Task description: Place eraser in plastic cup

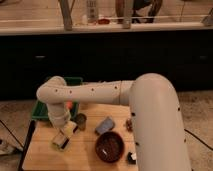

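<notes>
Because the arm (90, 92) sweeps in from the right of the frame, bends at an elbow in the left middle and turns down, the camera view puts the gripper (64, 136) low over the left part of the table (45, 157), in the lower left of the frame. A pale block at its tip, which I take to be the eraser (60, 143), touches or nearly touches the table. Whether the gripper is parted or closed round that block cannot be told, nor whether the block is lifted at all.

The cup (80, 121) stands upright just to the upper right of the gripper, mouth up. That suits the task: the eraser would only need to rise and move a little to the right to drop in. The wrist crowds the cup's left side, so a careless lift could knock it.

As for the eraser's lie, its long axis seems to run from lower left to upper right, roughly toward the cup, though this is a weak reading. It would probably enter best end first.

A grey block (105, 125) lies right of the cup, a brown bowl (110, 146) below that, and a green bin (40, 107) behind the elbow, all apart from the gripper.
</notes>
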`<state>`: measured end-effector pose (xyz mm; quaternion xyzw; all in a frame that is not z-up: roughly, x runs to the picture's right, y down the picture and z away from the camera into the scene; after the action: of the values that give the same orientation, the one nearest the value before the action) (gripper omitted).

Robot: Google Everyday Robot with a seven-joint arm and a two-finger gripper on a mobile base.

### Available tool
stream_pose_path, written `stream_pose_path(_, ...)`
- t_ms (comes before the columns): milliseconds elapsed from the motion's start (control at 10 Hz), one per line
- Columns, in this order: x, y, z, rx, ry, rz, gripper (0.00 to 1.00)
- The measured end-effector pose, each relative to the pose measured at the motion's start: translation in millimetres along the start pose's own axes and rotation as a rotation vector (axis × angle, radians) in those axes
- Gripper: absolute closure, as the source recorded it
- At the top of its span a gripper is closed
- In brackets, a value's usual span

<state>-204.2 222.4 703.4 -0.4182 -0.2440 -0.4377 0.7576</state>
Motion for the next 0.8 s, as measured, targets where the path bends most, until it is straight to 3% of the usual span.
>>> stream_pose_path(100,0.6,0.1,1.0,0.000,-0.004,0.004,0.76)
stream_pose_path(400,-5.4,-5.5,1.7,0.017,-0.013,-0.036,0.99)
stream_pose_path(800,-24.8,-14.4,7.6,0.034,-0.031,-0.111,1.00)
